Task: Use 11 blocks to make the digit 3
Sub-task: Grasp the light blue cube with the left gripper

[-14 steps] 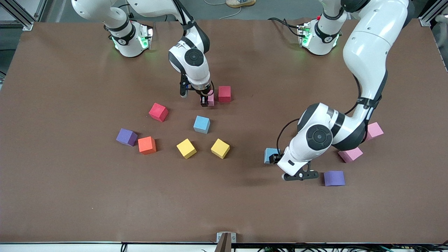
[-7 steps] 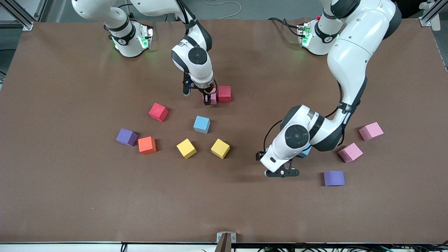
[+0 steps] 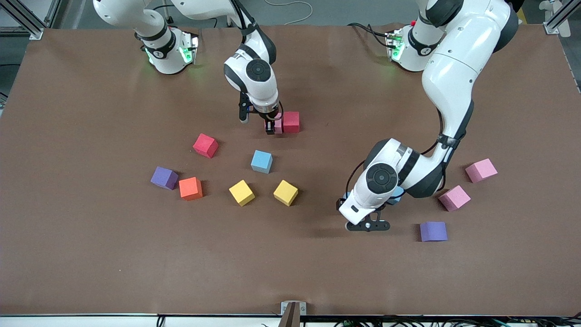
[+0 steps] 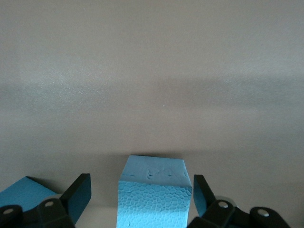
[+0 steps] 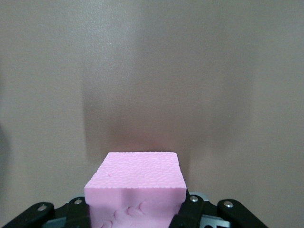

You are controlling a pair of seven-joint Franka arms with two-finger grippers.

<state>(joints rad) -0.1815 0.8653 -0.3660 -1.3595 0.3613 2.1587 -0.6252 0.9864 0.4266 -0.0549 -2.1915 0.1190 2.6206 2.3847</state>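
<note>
My right gripper (image 3: 272,125) is down at the table, shut on a pink block (image 3: 276,125) that stands against a red block (image 3: 291,121). In the right wrist view the pink block (image 5: 137,183) fills the shut gripper (image 5: 134,209). My left gripper (image 3: 343,203) is low at the table. In the left wrist view it (image 4: 140,186) stands open around a light blue block (image 4: 154,197), with a gap on each side. That block is hidden under the hand in the front view. No digit 3 shows.
Loose blocks: red (image 3: 205,145), light blue (image 3: 262,161), purple (image 3: 164,177), orange (image 3: 190,188), two yellow (image 3: 241,192) (image 3: 285,192). Two pink (image 3: 481,170) (image 3: 454,198) and a purple (image 3: 433,231) lie near the left arm. A light blue sliver (image 3: 396,194) shows beside its wrist.
The left hand swung toward the right arm's end and now covers the light blue block. The right gripper slid the pink block up against the red one.
</note>
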